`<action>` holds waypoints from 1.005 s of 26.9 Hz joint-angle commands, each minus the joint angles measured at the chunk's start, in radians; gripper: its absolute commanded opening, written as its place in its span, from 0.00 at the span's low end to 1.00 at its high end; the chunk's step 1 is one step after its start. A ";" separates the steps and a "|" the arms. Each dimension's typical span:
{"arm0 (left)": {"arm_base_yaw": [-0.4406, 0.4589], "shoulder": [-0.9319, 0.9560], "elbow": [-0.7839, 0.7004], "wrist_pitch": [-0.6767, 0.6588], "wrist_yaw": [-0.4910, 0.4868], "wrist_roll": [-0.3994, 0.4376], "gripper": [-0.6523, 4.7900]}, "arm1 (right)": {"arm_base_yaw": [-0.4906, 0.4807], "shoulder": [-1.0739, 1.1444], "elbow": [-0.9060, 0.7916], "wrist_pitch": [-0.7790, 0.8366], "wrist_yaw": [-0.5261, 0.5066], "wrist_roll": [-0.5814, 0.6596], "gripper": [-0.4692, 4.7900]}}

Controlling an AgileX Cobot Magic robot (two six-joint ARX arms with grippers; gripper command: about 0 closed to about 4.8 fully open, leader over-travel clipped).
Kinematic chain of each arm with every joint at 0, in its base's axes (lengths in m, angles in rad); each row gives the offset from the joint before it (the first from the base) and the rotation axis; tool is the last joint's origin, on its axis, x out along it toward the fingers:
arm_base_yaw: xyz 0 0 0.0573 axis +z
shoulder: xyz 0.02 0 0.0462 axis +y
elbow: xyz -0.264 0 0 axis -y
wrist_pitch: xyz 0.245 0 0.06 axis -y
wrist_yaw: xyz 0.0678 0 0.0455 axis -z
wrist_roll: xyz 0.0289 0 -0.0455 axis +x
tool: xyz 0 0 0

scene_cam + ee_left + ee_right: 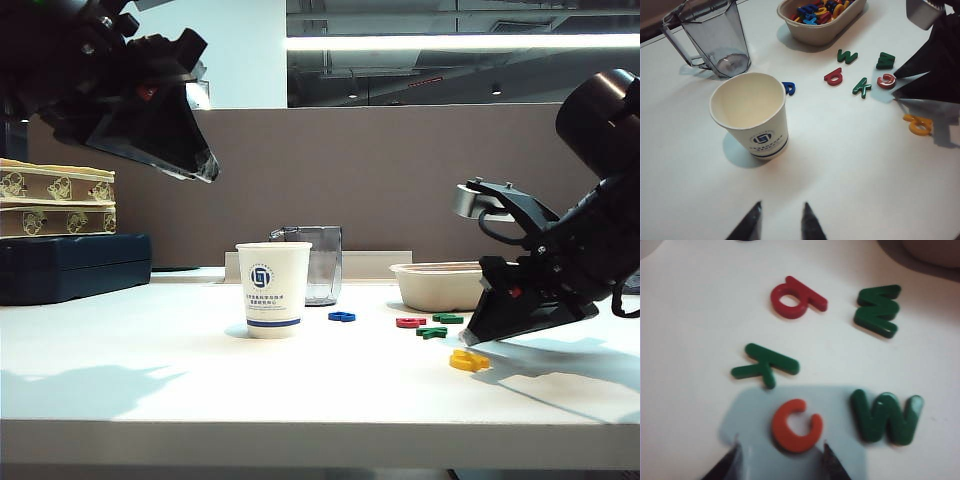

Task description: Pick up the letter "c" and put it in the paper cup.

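The orange-red letter "c" (796,426) lies flat on the white table, in the shadow of my right gripper (780,447). That gripper is open, its two fingertips just short of the letter, one to each side. In the exterior view the right gripper (470,338) slants down to the table at the right. The white paper cup (273,288) with the blue logo stands upright and empty (752,112) left of the letters. My left gripper (782,206) is mostly closed and empty, held high above the table (205,165) on the near-left side of the cup.
Around the "c" lie a green k (765,365), two green w's (879,310) (887,416) and a dark red letter (795,300). A yellow letter (468,361), a blue letter (342,316), a grey plastic cup (318,262) and a bowl of letters (815,34) are nearby. Boxes (60,200) stand far left.
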 commanded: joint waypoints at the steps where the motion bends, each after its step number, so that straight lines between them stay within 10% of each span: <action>1: -0.001 -0.004 0.001 0.013 -0.003 -0.003 0.30 | 0.001 0.005 -0.002 -0.010 0.025 0.002 0.47; 27: -0.001 -0.004 0.001 0.012 -0.003 -0.003 0.30 | 0.002 0.066 0.022 0.012 -0.002 0.009 0.36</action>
